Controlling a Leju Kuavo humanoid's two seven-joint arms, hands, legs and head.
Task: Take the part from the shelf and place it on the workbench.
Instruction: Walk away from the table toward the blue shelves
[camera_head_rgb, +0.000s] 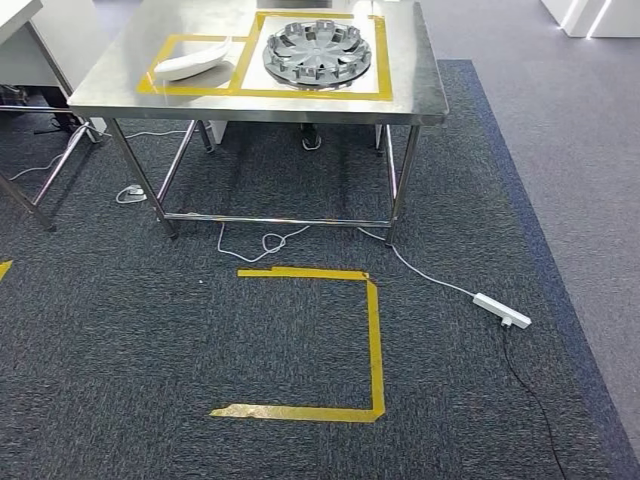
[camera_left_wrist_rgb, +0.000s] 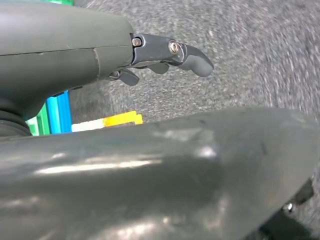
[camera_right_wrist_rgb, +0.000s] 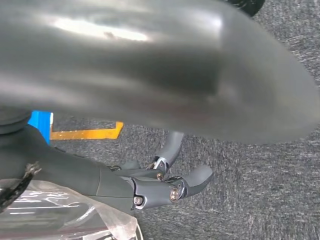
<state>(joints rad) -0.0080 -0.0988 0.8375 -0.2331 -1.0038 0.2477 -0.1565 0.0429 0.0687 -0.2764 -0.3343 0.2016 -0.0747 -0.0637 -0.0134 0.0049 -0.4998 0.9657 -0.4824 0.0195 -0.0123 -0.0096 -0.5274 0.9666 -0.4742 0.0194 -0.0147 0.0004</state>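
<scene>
**Head view.** The workbench (camera_head_rgb: 113, 85) stands ahead, well apart from both hands. It has a brushed steel top and thin tube legs. Two things lie inside yellow tape frames on it: a round grey wheel cover (camera_head_rgb: 317, 52) with many ribs and openings, and beside it a smooth white curved part (camera_head_rgb: 192, 62). I cannot tell which one is the task's part, and both look already placed. On the dark, rough carpet lies a yellow tape square (camera_head_rgb: 374, 340). It is probably the standing mark, so the robot should stop inside it and square to the bench.

**Left wrist view.** The left hand (camera_left_wrist_rgb: 113, 50) holds nothing. Its dark fingers (camera_left_wrist_rgb: 196, 60) are stretched out, with only carpet beyond them.

**Right wrist view.** The right hand (camera_right_wrist_rgb: 143, 187) also seems empty, with its fingers (camera_right_wrist_rgb: 196, 177) loosely bent and apart. Thin crinkled plastic film (camera_right_wrist_rgb: 94, 215) lies close behind the hand. If another part must be fetched, its smooth plastic may slip, so a wide, supporting grip is best.
</scene>
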